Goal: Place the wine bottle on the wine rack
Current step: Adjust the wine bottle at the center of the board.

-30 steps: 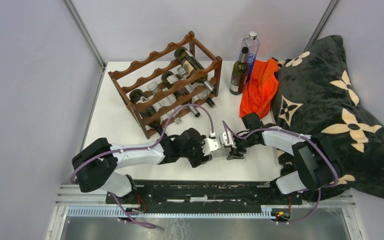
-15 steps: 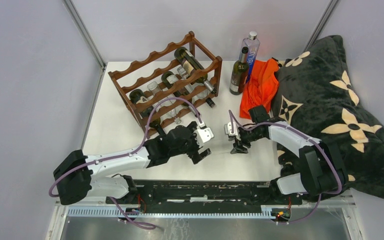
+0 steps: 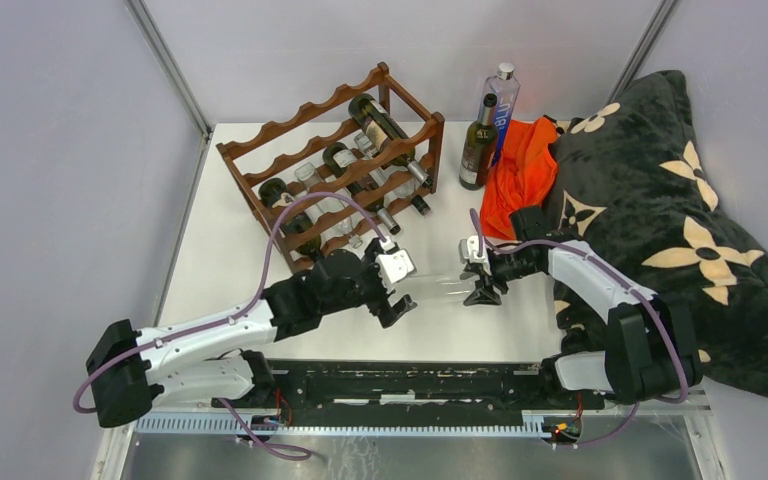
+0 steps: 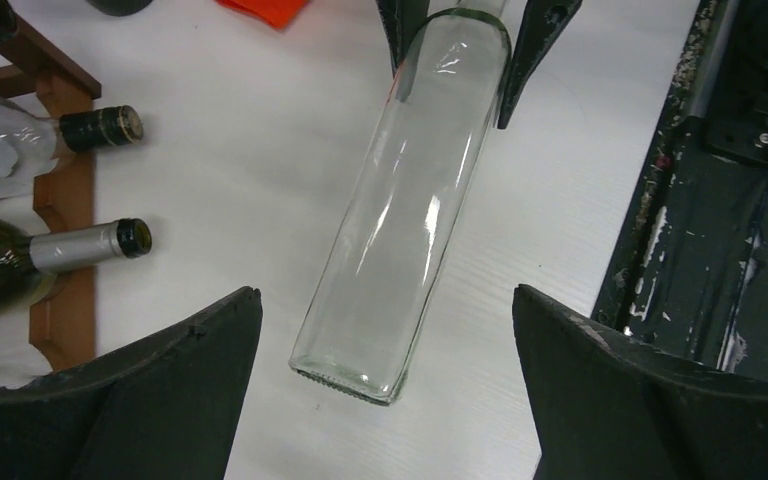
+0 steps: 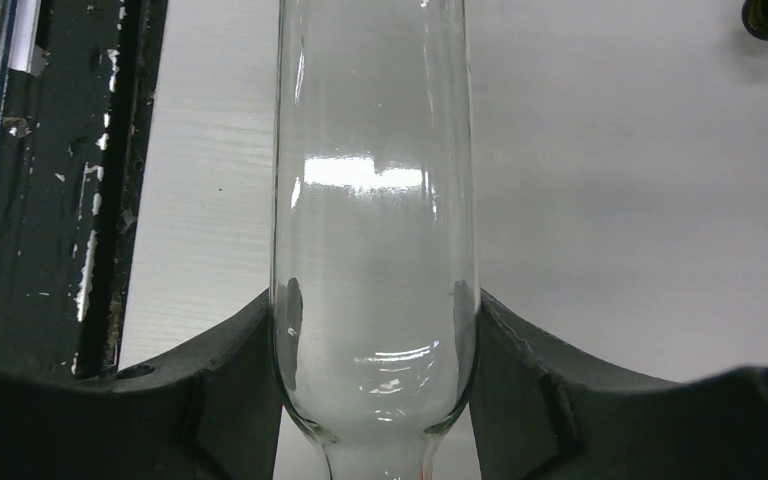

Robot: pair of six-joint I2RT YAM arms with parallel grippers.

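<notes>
Two arms come in from the bottom edge of the overhead view. The left one lies low and stretched out, running from the lower left up toward the middle. Its left end effector (image 3: 400, 288) has the fingers spread wide. In its wrist view the flat base of the clear wine bottle (image 4: 410, 190) sits in the gap, clear of both fingers.

The right arm rises from the lower right, elbows near the blanket and folds back leftward, so the two end effectors face each other mid-frame. The right end effector (image 5: 370, 300) is clamped on the clear bottle's body right by the shoulder, one finger on each side. The bottle lies lengthwise between the two, low over the white tabletop (image 3: 230, 250). Can't tell if it actually touches.

Further up and left of centre is the wine rack (image 3: 330, 180), standing at an angle with several bottles already lying in it. At the top, right of the rack, a dark bottle (image 3: 478, 145) and a water bottle (image 3: 501, 105) stand upright. Beside them is an orange cloth (image 3: 520, 175), then a black flowered blanket (image 3: 650, 200) filling the right side.
</notes>
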